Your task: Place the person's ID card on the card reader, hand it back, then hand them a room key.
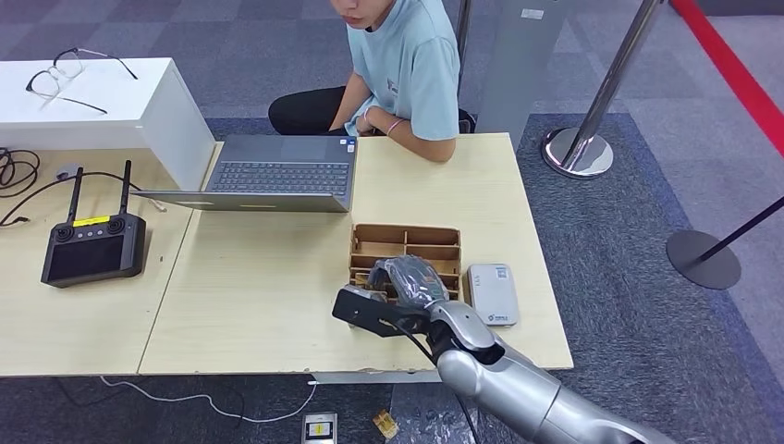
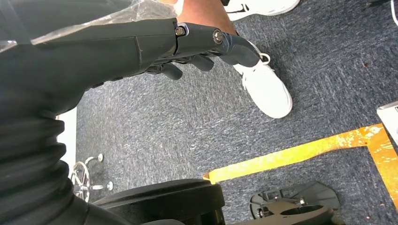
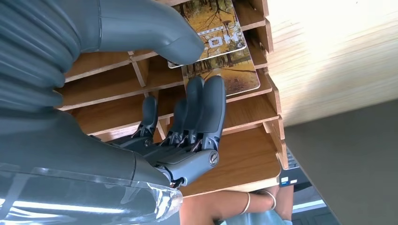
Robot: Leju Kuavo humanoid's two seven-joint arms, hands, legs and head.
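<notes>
Grey carpeted floor [image 1: 610, 231], with a pale wood table [image 1: 277, 296] across the foreground. Nearest, the right arm comes in low and its right hand [image 1: 407, 282] hangs over the near edge of the wooden card tray [image 1: 407, 242]. In the right wrist view the fingers [image 3: 206, 112] are extended and apart, thumb above, over the slatted compartments; fingertips lie at or just short of two room key cards [image 3: 220, 51] with an autumn-tree print, one overlapping the other in a slot. Contact cannot be told; nothing is grasped.

Just beside the tray, on the robot's right, lies the white card reader [image 1: 491, 293], flat on the table. No card rests on it.

The left hand [image 2: 187, 44] hangs over the carpet, fingers open and extended, holding nothing.

Further off: a black controller [image 1: 92, 248] with two antennas on the left, an open laptop [image 1: 273, 176], a white box [image 1: 102, 106] bearing eyeglasses [image 1: 69, 74]. At the far edge sits a person [image 1: 398, 69], forearm on the table.
</notes>
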